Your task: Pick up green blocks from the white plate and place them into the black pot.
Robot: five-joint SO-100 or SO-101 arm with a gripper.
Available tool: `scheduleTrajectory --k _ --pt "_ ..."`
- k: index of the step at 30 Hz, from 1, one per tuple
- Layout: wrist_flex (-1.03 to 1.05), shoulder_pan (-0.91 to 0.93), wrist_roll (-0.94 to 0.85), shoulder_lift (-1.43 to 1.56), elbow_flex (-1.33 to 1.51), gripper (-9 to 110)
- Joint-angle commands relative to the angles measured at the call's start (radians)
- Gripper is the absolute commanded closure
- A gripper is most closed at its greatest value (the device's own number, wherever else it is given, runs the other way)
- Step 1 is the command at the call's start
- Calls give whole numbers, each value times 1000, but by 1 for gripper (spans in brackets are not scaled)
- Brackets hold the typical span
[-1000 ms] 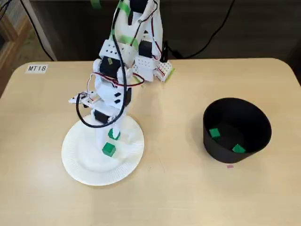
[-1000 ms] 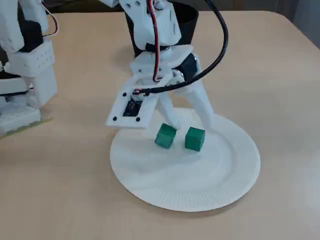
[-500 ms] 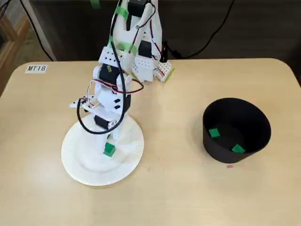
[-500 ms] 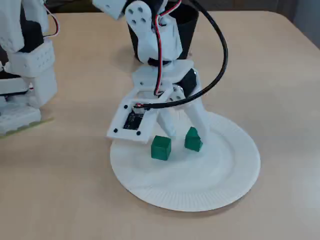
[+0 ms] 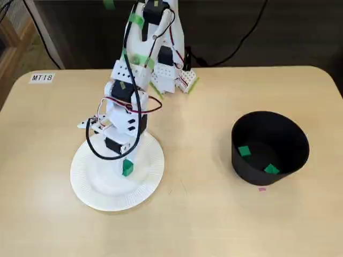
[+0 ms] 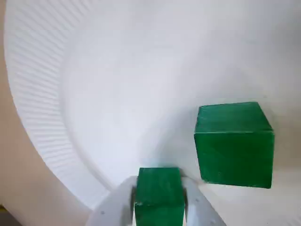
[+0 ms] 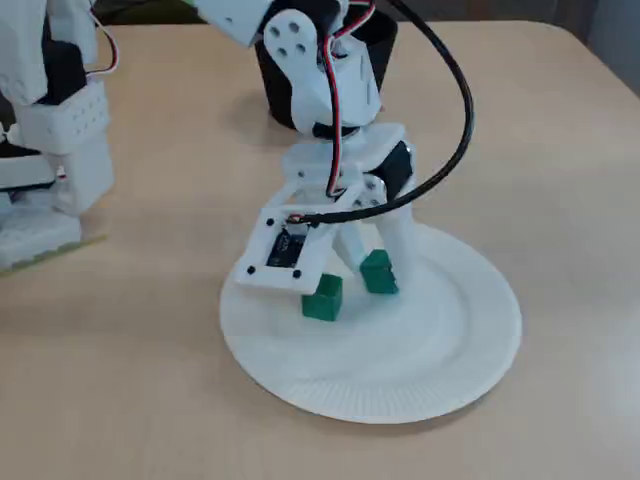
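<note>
Gripping one green block (image 6: 160,195) between closed fingers (image 6: 123,205) on the white paper plate (image 6: 37,94), second green block (image 6: 233,143) just beside them, presumably for carrying to the black pot (image 5: 240,167).

Pale wooden table (image 5: 214,219) before a dark backdrop (image 5: 278,27), evenly lit.

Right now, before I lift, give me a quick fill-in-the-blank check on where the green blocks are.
1. Counting the held green block in the gripper, ____ blocks are outside the black pot.
2. In the wrist view, the loose green block lies on the white plate, to the ____ of the held one.
3. The pot contains ____ green blocks.

Missing words: two; right; two
</note>
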Motion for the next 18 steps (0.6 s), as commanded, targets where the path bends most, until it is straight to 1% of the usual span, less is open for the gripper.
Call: scheduleTrajectory --k 1,5,9,14,18 --pt "-14 -14 -2 106 -77 104" --pt "-55 -63 -49 258 -167 104" --pt "-48 -204 -57 449 -219 104" --pt "9 -514 -74 664 -202 104" --pt "141 -804 -161 687 -187 104"
